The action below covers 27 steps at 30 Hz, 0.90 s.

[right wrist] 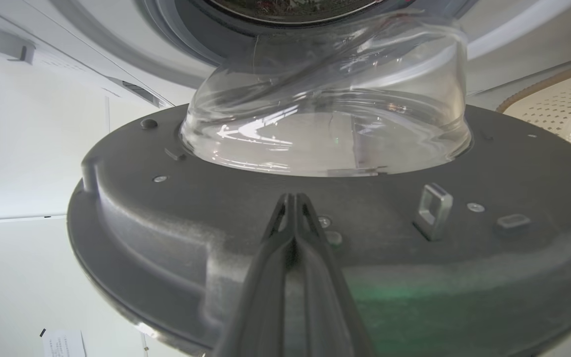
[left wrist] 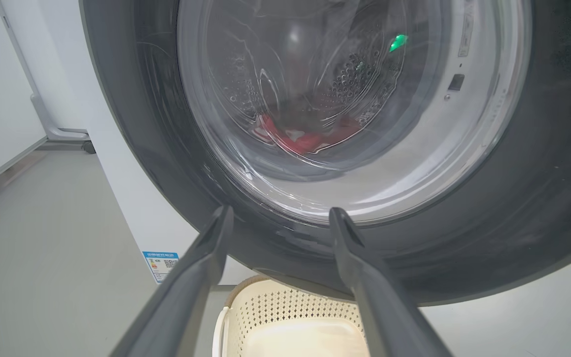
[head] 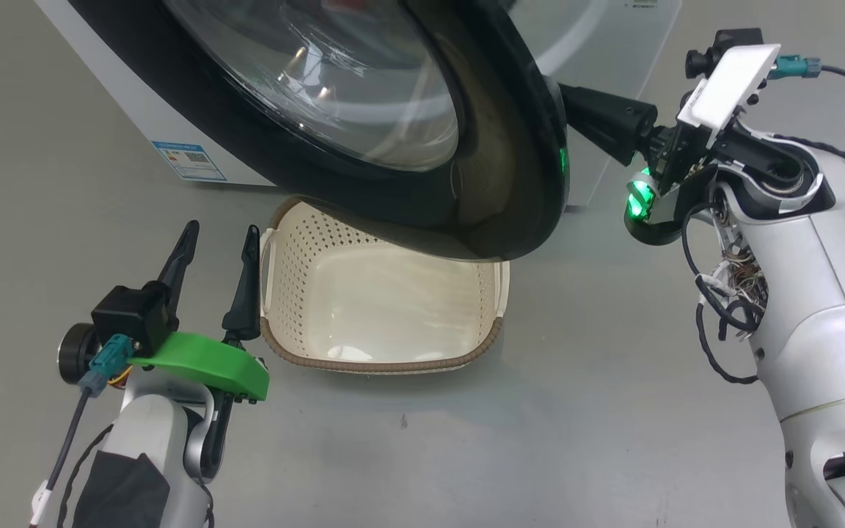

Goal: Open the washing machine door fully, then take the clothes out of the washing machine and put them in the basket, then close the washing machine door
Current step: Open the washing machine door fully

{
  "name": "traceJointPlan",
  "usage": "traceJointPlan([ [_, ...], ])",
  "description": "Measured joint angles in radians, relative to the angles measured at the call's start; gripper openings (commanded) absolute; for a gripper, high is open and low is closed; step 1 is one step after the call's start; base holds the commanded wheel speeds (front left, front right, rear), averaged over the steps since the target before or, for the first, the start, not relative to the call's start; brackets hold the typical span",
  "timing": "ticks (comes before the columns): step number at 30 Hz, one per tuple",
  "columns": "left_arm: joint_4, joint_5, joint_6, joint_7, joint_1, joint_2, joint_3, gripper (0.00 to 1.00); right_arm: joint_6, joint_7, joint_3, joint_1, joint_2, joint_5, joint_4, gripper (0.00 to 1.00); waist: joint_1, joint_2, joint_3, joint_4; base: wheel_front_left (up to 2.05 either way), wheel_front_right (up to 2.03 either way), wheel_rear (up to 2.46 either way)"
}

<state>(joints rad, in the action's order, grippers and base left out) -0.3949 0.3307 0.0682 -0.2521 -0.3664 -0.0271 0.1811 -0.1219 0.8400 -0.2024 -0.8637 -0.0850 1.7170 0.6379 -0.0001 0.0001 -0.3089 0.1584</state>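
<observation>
left gripper beside basket, blue label illegible

right gripper, jaws pressed together, points at the washing machine door, grey inner side.

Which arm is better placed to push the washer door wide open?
Right. The right pincer, shut, is at the door's inner side; the left pincer hovers open beside the basket.
</observation>
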Motion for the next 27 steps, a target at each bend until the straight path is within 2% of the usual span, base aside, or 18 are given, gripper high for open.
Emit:
traceJointPlan([
  [17,-0.048,-0.007,0.003,0.000,0.051,0.000,0.009,1.00,0.000,0.086,-0.090,0.193,0.019,0.049,-0.124,0.00,0.0000,0.0000,0.096,0.025,0.00,0.00,0.00],
  [27,-0.076,-0.009,0.003,0.000,0.068,0.000,0.019,1.00,0.000,0.101,-0.145,0.289,0.019,0.105,-0.193,0.00,0.0001,0.0000,0.136,0.061,0.00,0.00,0.00],
])
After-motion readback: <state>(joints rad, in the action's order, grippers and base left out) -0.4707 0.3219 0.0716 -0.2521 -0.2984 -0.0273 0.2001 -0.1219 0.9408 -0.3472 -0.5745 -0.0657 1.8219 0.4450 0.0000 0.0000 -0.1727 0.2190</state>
